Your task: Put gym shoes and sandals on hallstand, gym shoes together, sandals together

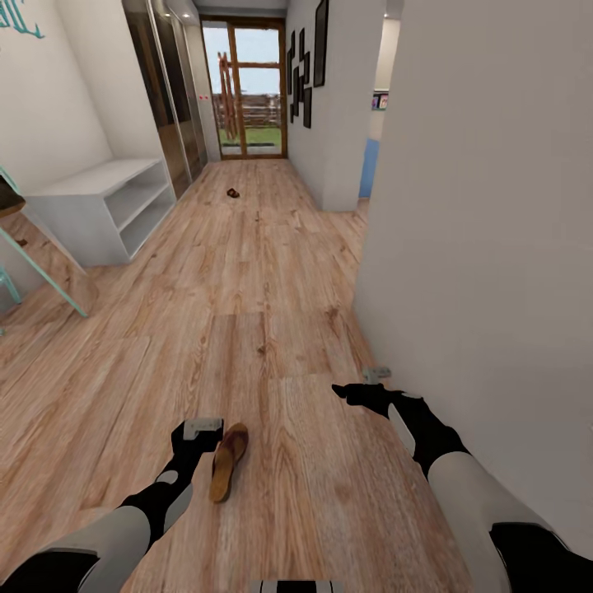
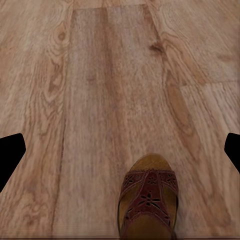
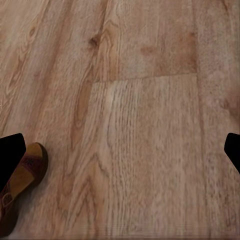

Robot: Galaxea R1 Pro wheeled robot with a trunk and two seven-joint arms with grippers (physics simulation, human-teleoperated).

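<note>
The floor [image 1: 247, 329], light wood planks with knots, runs down a corridor to a glazed door [image 1: 245, 89] at the far end. A plain white wall [image 1: 494, 206] stands along the right. On the left sits the rack [image 1: 103, 206], a low pale-grey unit with two long open shelf compartments; both look bare, as does its top. Beyond it is a run of dark mirrored doors [image 1: 169, 91]. Some turquoise lettering [image 1: 21, 21] shows high on the left wall, cut off and unreadable. Dark frames [image 1: 306, 66] hang on the right-hand wall further down; their number is hard to count.

Two sandals can be seen. One sandal [image 1: 228, 461] lies on the floor close in front of the robot, just beside the left tool [image 1: 202, 428], toe pointing away. In the left wrist view this sandal [image 2: 148, 202] shows a dark red-brown cut-work strap over a tan footbed, lying between the finger lines but short of the tips. It also appears at the edge of the right wrist view [image 3: 20, 187]. The far sandal [image 1: 233, 193] is a small brown shape on the floor well down the corridor, past the rack.

The left tool's fingers [image 2: 10, 152] stand wide apart, holding nothing. The right tool [image 1: 366, 385] hovers near the wall, well apart from the near sandal, its fingers [image 3: 11, 150] likewise spread and empty.
</note>
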